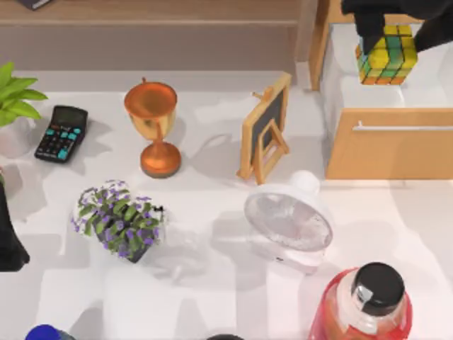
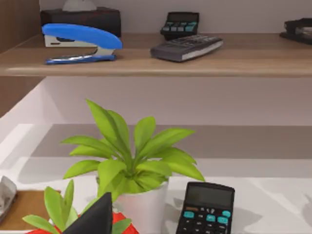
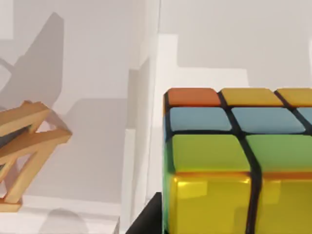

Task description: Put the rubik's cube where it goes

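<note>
The rubik's cube (image 1: 386,57), with yellow, green, blue and orange squares between dark lines, hangs at the top view's far right over the white inside of an open drawer (image 1: 340,78). My right gripper (image 1: 396,34) comes in from the top edge, a dark finger on each side of the cube, shut on it. In the right wrist view the cube (image 3: 239,165) sits very close, and a dark finger (image 3: 146,219) lies against its side. My left gripper (image 1: 8,237) is parked at the table's left edge.
The drawer's wooden front (image 1: 389,142) faces the table. A small chalkboard easel (image 1: 265,127) stands just left of it, with a white fan (image 1: 290,219) in front. A copper trophy cup (image 1: 152,120), calculator (image 1: 62,132), purple flower pot (image 1: 119,219) and red bottle (image 1: 364,304) also stand here.
</note>
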Controlling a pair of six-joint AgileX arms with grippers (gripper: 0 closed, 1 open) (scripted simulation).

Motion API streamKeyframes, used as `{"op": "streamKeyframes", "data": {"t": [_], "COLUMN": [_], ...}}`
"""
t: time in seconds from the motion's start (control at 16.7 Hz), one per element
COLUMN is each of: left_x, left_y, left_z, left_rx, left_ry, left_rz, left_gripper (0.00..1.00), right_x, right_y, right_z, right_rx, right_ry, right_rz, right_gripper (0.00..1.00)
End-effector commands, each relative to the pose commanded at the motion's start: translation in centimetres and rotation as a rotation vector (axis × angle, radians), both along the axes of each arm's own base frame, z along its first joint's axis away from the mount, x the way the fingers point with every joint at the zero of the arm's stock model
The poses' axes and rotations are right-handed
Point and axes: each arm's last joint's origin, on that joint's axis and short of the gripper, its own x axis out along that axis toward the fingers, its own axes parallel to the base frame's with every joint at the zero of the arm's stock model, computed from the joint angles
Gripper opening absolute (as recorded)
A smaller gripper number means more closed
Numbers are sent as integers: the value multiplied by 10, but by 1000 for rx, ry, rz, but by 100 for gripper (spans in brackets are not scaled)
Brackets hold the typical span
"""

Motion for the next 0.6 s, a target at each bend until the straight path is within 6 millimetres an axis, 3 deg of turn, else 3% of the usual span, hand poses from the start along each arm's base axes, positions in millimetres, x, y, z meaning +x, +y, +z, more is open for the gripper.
{"op": "streamKeyframes", "data": {"t": [0.18, 0.3, 0.42, 0.6], "left_x": [0, 0, 0, 0], "left_y": [0, 0, 0, 0], "left_z": [0, 0, 0, 0], "left_rx": [0, 0, 0, 0], "left_ry": [0, 0, 0, 0], "left_rz": [0, 0, 0, 0], "left_gripper": [100, 100, 100, 100], "right_x": [17, 23, 25, 25], "right_y": [-34, -40, -41, -41], "right_z": [-52, -83, -95, -95], "right_rx": [-45, -57, -61, -61], "right_ry": [139, 204, 227, 227], "right_rz": [-57, -61, -58, -58], "right_gripper": [0, 0, 0, 0]}}
